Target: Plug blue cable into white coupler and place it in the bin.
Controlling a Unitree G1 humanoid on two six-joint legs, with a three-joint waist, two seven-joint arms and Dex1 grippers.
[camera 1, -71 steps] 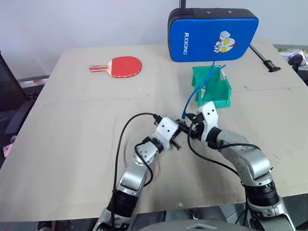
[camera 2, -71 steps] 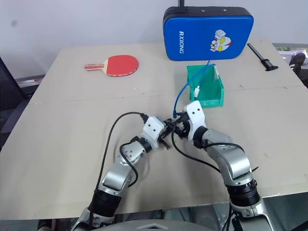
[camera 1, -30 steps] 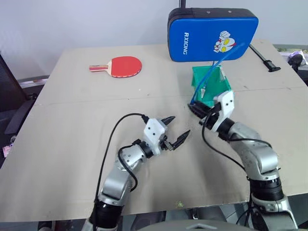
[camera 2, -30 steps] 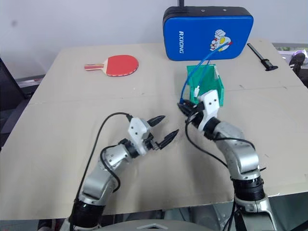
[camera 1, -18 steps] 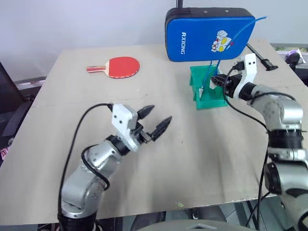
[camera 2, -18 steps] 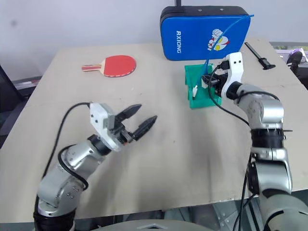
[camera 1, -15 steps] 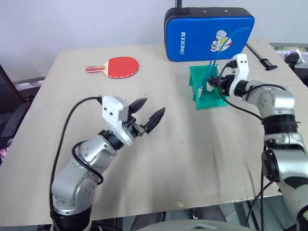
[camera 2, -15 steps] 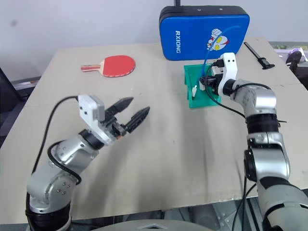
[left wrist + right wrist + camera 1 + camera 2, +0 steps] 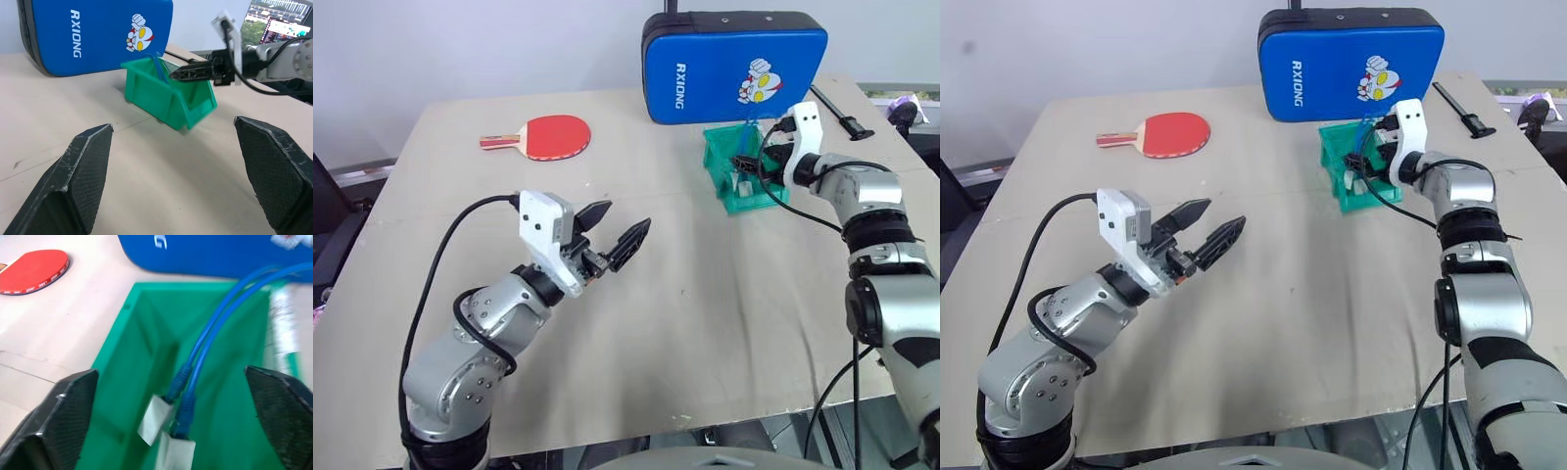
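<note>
The placing step looks all but done: the blue cable lies inside the bin, its plug end seated in the white coupler near the bin's floor, and a second cable end beside it runs into another small white block. The right tool hangs over the bin's open top with its fingers spread wide on either side of the cable and gripping nothing. The next move, as I judge it, is to lift that arm straight out without snagging the cable loop that rises past the rim. The right arm reaches forward, its tool tilted slightly down into the bin. The left tool is raised above the surface, well apart from the bin, fingers parted and empty, pointing toward it
</note>
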